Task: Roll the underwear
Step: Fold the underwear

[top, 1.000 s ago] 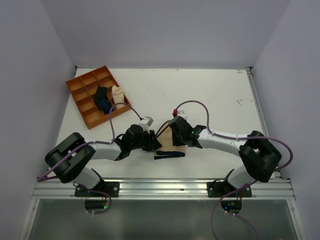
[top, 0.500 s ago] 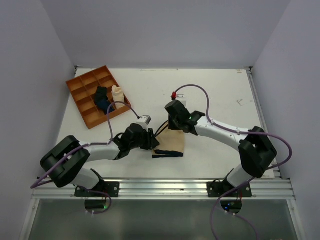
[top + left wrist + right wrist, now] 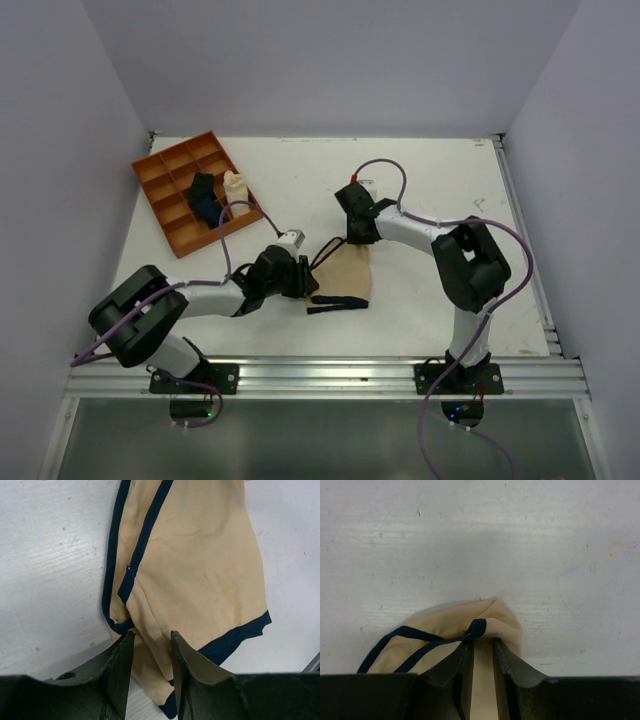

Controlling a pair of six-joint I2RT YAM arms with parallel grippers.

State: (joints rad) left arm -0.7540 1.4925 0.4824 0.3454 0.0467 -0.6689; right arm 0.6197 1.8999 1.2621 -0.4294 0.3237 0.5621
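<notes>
underwear [image 3: 350,276] in tight pinch of right claw, left claw part open over it

Bright even light, soft shadows

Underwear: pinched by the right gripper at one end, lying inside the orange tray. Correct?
No, one thing is off: the underwear lies on the bare table, apart from the orange tray, not inside it. The top external view shows this. The rest holds: the right gripper pinches one end.
</notes>
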